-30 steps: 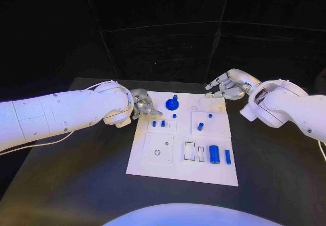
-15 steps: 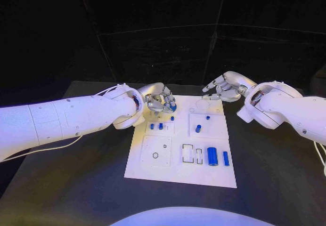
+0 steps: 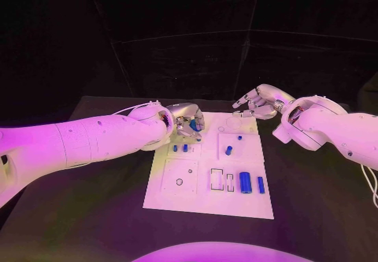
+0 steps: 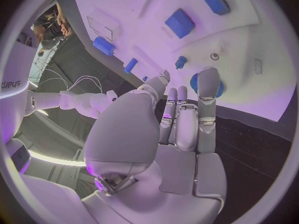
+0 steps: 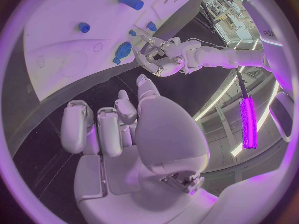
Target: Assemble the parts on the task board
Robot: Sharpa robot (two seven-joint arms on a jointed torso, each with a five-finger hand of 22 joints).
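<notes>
The white task board lies mid-table. A round blue part sits near its far left corner. My left hand hovers over that part, fingers curled down towards it with the thumb apart. Two small blue pegs stand just nearer. A short blue piece and a tiny one sit right of centre. A thick blue cylinder and a slim one lie near the right edge. My right hand hangs empty over the far right corner, fingers loosely bent.
The board carries empty rectangular slots and a plate with a small hole. Black table surrounds the board on all sides. My left forearm stretches across the table's left part.
My left hand has moved right from the board's left edge and onto the far left corner, over the round blue part. The right hand has barely moved.
</notes>
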